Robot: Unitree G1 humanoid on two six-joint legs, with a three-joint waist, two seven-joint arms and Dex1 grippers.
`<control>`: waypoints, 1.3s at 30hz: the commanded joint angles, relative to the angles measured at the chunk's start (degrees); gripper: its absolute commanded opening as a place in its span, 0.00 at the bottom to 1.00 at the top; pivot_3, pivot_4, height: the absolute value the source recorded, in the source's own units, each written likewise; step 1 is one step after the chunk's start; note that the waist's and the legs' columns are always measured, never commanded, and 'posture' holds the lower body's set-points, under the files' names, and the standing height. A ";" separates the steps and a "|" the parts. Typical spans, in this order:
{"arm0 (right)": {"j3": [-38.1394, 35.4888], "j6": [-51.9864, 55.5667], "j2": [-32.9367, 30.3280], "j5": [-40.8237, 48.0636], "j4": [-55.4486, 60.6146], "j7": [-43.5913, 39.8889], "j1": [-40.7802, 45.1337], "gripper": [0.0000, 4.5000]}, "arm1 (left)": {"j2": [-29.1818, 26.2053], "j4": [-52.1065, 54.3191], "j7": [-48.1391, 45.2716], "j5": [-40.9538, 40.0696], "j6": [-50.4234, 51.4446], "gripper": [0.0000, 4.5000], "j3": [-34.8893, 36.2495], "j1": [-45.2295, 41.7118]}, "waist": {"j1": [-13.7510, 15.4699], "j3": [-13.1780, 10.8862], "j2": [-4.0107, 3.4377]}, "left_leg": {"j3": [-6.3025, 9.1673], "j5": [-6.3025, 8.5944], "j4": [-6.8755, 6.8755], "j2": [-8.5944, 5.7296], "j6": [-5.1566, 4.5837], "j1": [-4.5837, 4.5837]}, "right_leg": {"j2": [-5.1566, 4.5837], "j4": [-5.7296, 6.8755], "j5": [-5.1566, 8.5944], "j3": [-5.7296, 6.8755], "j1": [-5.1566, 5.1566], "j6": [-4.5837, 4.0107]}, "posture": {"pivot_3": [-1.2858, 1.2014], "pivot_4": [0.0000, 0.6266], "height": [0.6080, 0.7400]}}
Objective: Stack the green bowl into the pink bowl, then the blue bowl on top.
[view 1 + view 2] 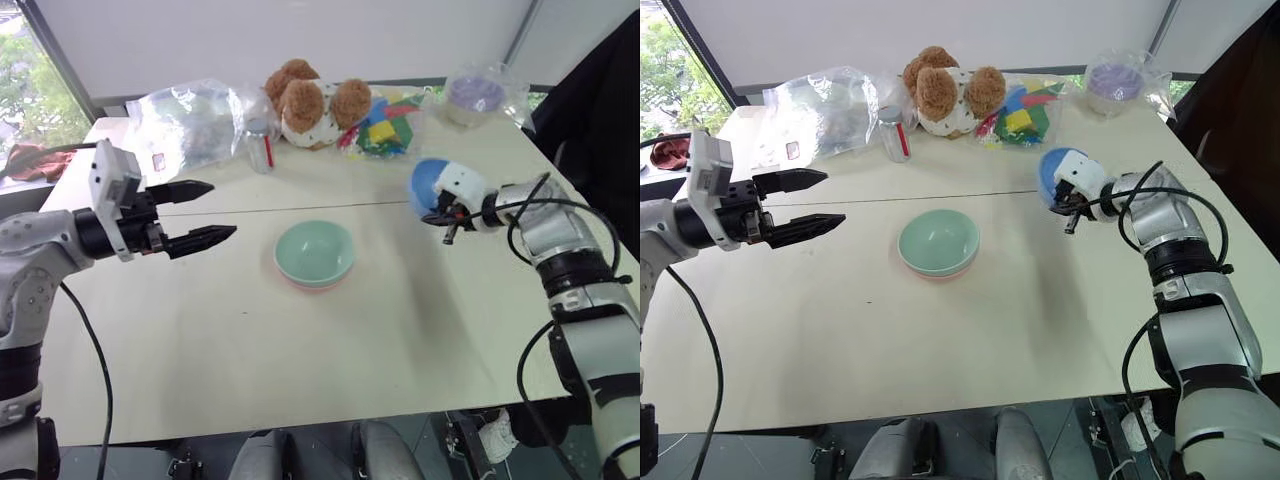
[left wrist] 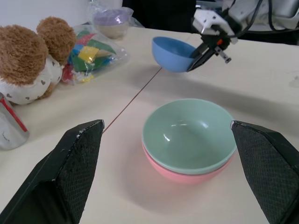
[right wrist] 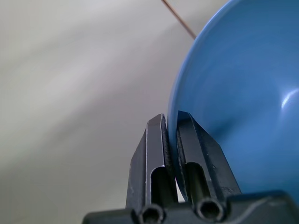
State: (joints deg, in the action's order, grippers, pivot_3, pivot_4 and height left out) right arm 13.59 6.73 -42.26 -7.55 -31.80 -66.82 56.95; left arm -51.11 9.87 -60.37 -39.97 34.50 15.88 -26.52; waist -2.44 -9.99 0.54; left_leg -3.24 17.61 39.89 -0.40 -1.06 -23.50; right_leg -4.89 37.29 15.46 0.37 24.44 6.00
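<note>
From the head camera, the green bowl (image 1: pixel 314 250) sits nested inside the pink bowl (image 1: pixel 312 281) near the middle of the bench (image 1: pixel 250 350), and nothing lies in the green bowl. The right gripper (image 1: pixel 437 212) is clamped on the rim of the blue bowl (image 1: pixel 427 184), which is tilted and held off the bench, to the right of the stack and apart from it. The left gripper (image 1: pixel 205 212) hovers left of the stack with its jaws spread wide, holding nothing. Along the far edge of the bench stand a crumpled clear bag (image 1: pixel 190 120), a small can (image 1: pixel 261 143), a plush toy (image 1: pixel 310 100), a bag of coloured blocks (image 1: pixel 385 128) and a lavender bowl in a clear bag (image 1: pixel 477 94).

The left wrist view looks between its two black fingers (image 2: pixel 70 172) onto the green bowl (image 2: pixel 189 135) seated in the pink bowl (image 2: pixel 182 172). Beyond them the blue bowl (image 2: pixel 173 53) hangs in the right gripper (image 2: pixel 198 59), its hollow empty.

In the right wrist view the two fingers (image 3: pixel 152 158) pinch the blue bowl's (image 3: pixel 243 93) rim, one on the outside and one on the inside.
</note>
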 commanded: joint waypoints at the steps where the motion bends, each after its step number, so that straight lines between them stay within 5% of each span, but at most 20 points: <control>1: -1.35 3.08 -0.69 7.36 16.21 -8.59 -0.87 0.00 | -0.68 1.04 -0.06 -0.08 -0.53 1.00 0.39 -1.35 | 0.04 0.00 0.00 | 0.01 0.00 0.00 0.02 0.00 0.00 | 0.02 0.01 0.00 0.01 0.00 0.00 | 0.52 0.24 1.00; 6: 2.46 9.20 2.82 12.41 29.38 -14.54 -0.46 0.00 | -0.49 1.03 0.00 -0.04 -0.39 1.00 -0.33 -1.82 | 0.37 0.02 0.04 | 0.05 0.01 0.05 0.00 -0.01 0.00 | -0.01 0.02 0.00 0.04 -0.04 0.00 | 0.52 0.24 1.00; 18: 10.73 3.43 5.77 9.32 26.29 -19.35 0.02 0.00 | -1.79 5.30 1.55 -2.31 3.03 1.00 1.69 2.00 | 1.54 0.02 0.04 | 0.07 0.01 0.08 -0.06 -0.01 0.00 | -0.09 0.01 0.00 0.09 -0.05 0.00 | 0.52 0.24 1.00; 22: 10.44 4.07 7.03 10.12 26.83 -20.08 1.13 0.31 | -1.82 6.49 2.46 -2.92 3.86 1.00 2.33 3.01 | 1.46 0.02 0.04 | 0.07 0.01 0.08 -0.05 -0.01 0.00 | -0.08 0.01 0.00 0.09 -0.06 0.00 | 0.52 0.24 1.00; 28: 5.06 8.54 6.96 13.10 28.88 -17.58 3.38 1.00 | -1.65 6.21 2.84 -2.79 3.72 1.00 2.28 3.18 | 1.51 0.02 0.03 | 0.08 0.00 0.08 -0.05 0.00 0.00 | -0.08 0.02 0.00 0.09 -0.04 0.00 | 0.52 0.24 1.00; 39: -21.90 33.62 -10.50 30.44 41.37 -11.08 -7.14 1.00 | -4.30 5.06 -1.08 -2.44 3.37 1.00 2.60 4.75 | 1.68 0.03 0.05 | 0.21 0.06 0.00 -0.11 -0.06 -0.05 | -0.24 -0.14 0.01 0.18 -0.11 -0.01 | 0.52 0.24 1.00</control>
State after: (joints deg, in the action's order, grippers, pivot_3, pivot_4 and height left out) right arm -2.65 36.33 -50.66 19.52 6.38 -79.69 50.19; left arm -53.85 14.38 -60.40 -41.89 38.40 16.60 -21.95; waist -0.76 -9.96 0.59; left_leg -3.03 17.67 39.87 -0.50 -1.12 -23.55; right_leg -5.13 37.16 15.47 0.55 24.34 5.99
